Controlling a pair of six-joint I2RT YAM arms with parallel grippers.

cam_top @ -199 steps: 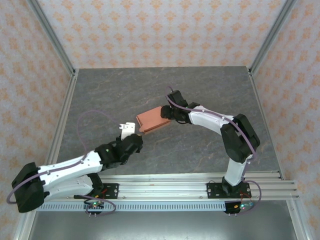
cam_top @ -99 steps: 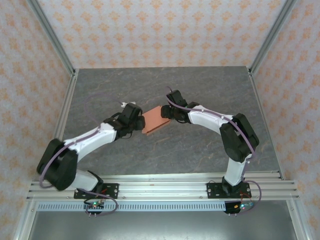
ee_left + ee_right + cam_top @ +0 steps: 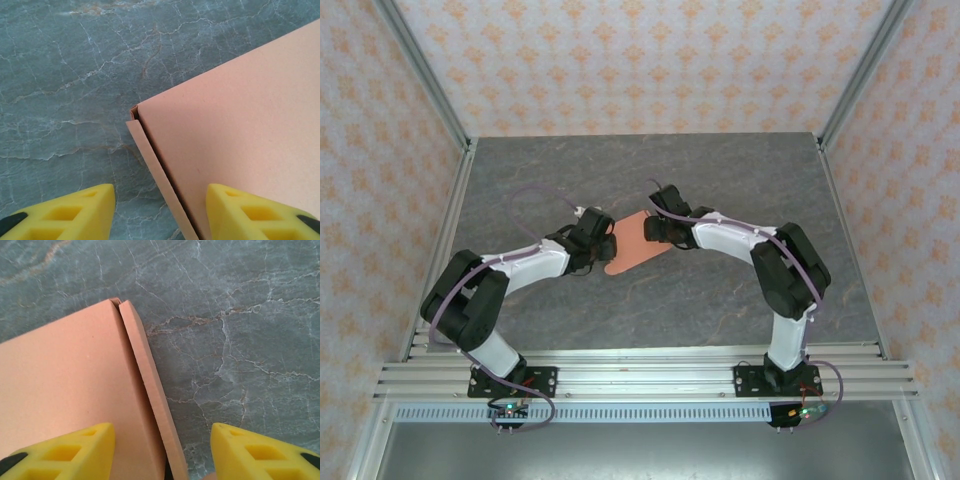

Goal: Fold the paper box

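Top external: paper box (image 3: 636, 248) sits between left gripper (image 3: 607, 242) and right gripper (image 3: 654, 230); both agape, straddling opposite edges.

Grey marbled table (image 3: 720, 180), orange-patterned walls (image 3: 640, 60)

The tabletop (image 3: 740, 180) is a dark grey slab with pale, marble-like veins running through it, and an aluminium frame (image 3: 446, 240) borders its sides. On it lies the paper box (image 3: 633, 246), salmon-orange card, near the middle and set askew to the tabletop's edges. Seen close, its broad top face is flat and plain. A narrow side flap runs along one edge, slightly parted from the face at the corner. Bare stone surrounds it on all sides.
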